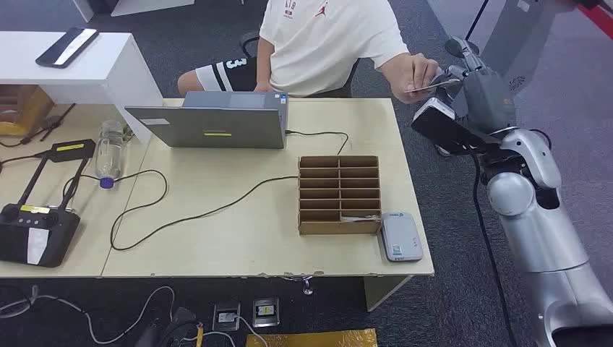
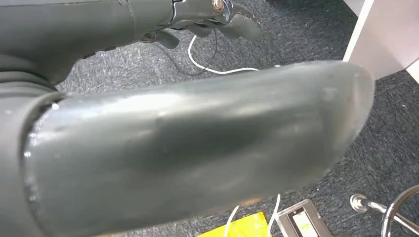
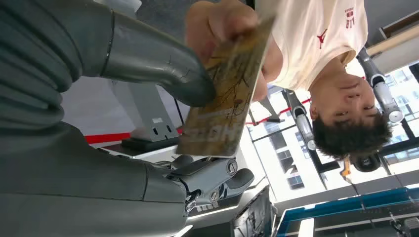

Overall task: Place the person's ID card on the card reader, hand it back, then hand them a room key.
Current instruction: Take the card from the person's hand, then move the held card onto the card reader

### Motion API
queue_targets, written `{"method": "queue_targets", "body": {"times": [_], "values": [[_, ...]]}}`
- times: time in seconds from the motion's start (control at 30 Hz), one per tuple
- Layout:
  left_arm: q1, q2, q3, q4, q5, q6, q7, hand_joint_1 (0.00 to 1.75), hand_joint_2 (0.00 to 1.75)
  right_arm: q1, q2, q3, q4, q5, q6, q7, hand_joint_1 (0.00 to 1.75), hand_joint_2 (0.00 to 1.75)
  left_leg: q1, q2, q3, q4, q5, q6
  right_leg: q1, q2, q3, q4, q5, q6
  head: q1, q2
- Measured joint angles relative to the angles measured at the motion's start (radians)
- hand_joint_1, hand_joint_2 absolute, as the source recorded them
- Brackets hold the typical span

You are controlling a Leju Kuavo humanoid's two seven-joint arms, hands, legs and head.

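My right hand [image 1: 468, 81] is raised past the table's far right corner, up against the person's hand [image 1: 417, 74]. A golden patterned card [image 3: 227, 94] sits between them. My thumb [image 3: 163, 64] presses on its face and my fingers [image 3: 217, 177] lie on its other side, while the person's fingers hold its far end. The same card [image 1: 434, 86] appears edge-on in the head view. The grey card reader [image 1: 402, 237] lies flat at the table's near right corner with nothing on it. My left hand [image 2: 197, 148] hangs over the carpet and holds nothing.
A cardboard slotted box [image 1: 339, 194] stands beside the reader, with a pale card [image 1: 359, 217] in a near slot. A laptop [image 1: 213, 124], cables, a bottle [image 1: 110, 152] and a black controller [image 1: 32, 233] lie further left. The person [image 1: 325, 40] sits behind the table.
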Motion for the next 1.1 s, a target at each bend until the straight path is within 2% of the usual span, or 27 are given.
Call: {"method": "queue_targets", "body": {"times": [0.6, 1.1], "values": [[0.000, 0.000, 0.000, 0.000, 0.002, -0.001, 0.000, 0.00, 0.00, 0.034, -0.007, 0.000, 0.006, -0.010, 0.000, 0.015, 1.75, 1.75, 0.000, 0.000, 0.000, 0.000, 0.000, 0.000, 0.000, 0.000, 0.000, 0.000, 0.000, 0.000, 0.000, 0.000], [0.009, 0.015, 0.002, 0.000, 0.035, -0.005, 0.004, 0.00, 0.00, 0.246, -0.033, 0.015, 0.047, -0.026, 0.038, 0.058, 1.75, 1.75, 0.000, 0.000, -0.001, 0.000, 0.000, 0.000, 0.000, 0.000, 0.000, 0.000, 0.000, 0.000, 0.000, 0.000]]}}
